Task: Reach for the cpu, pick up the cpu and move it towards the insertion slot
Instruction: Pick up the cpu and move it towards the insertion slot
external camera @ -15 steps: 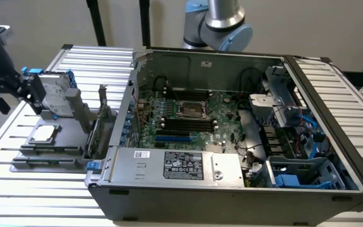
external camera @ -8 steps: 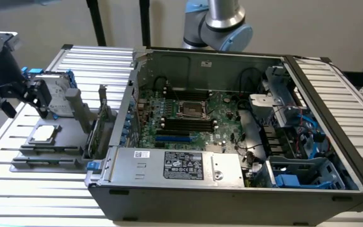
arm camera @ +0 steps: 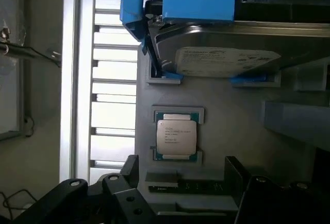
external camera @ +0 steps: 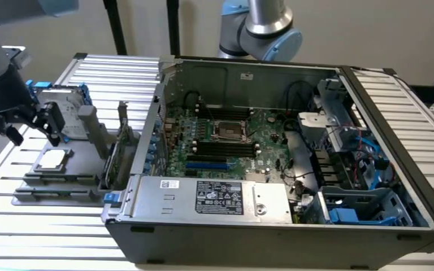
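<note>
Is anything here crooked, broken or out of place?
Nothing stands out. The cpu lies square in its recess on the grey tray, the hard drive stands in its holder beside it, and the open gripper hangs above the tray. The insertion slot looks intact.

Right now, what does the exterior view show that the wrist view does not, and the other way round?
Exterior view: the open computer case, with the insertion slot on its green board and the black memory slots beside it. Wrist view: the printed lines on top of the cpu and its green edge. Both: the cpu lying free in the grey tray, the hard drive with blue rails in the same tray, and the open gripper near the cpu, holding nothing.
</note>
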You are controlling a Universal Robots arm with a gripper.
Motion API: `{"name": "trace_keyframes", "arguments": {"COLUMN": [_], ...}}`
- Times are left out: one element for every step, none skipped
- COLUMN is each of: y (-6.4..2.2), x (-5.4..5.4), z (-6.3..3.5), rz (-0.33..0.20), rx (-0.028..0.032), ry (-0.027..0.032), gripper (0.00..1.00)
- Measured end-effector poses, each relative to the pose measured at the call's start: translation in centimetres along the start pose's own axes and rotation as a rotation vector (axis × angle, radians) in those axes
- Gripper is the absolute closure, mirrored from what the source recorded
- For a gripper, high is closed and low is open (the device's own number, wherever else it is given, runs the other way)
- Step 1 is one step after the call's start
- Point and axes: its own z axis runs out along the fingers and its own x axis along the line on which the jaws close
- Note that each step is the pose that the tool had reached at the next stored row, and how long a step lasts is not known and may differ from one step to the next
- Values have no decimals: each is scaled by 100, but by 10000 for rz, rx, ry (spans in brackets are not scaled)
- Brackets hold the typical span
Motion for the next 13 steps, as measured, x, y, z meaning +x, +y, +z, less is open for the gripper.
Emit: {"name": "trace_keyframes", "arguments": {"y": [-1, -1, -2, -3, -3, -4, -5, -5, -6, -7, -7, -8, -8], "x": [0, 0, -1, 0, -1, -1, -1, -1, -1, -1, -1, -2, -2], "z": [19, 36, 55, 73, 91, 109, 126, 145, 165, 182, 200, 218, 235], "rz": [18, 36, 54, 69, 82, 92, 102, 111, 121, 131, 143, 156, 170], "rx": [0, -1, -1, -1, -1, -1, -1, -1, -2, -2, -1, -1, -1], "ry": [-1, -2, -3, -3, -4, -4, -4, -5, -6, -6, -6, -7, -7], "gripper": [24, 24, 24, 24, 24, 24, 24, 24, 24, 24, 24, 24, 24]}}
